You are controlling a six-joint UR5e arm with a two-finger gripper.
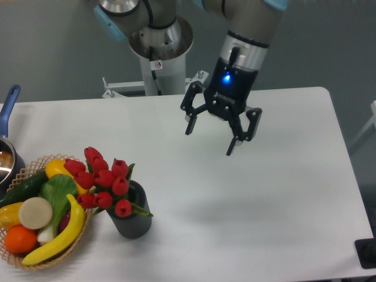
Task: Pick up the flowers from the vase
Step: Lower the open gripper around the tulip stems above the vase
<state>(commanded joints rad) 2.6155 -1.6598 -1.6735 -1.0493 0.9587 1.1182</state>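
The flowers (pixel 104 179) are seated in the vase (pixel 134 215) near the table's (pixel 282 194) front-left corner; being light and soft, they are probably best taken below the buds. The gripper (pixel 211 138) is spread wide, empty.

The arm is built of silver-grey cylindrical metal segments (pixel 249 23) with light blue plastic joint caps (pixel 110 26). Its round grey base column (pixel 158 56) carries a small white label with a red mark on the front. The wrist ends in a black two-finger gripper (pixel 210 138) whose black housing shows a lit blue indicator lamp. Each black finger (pixel 237 134) is an angular linkage with a narrow tip. A thin dark cable runs down the silver wrist section.
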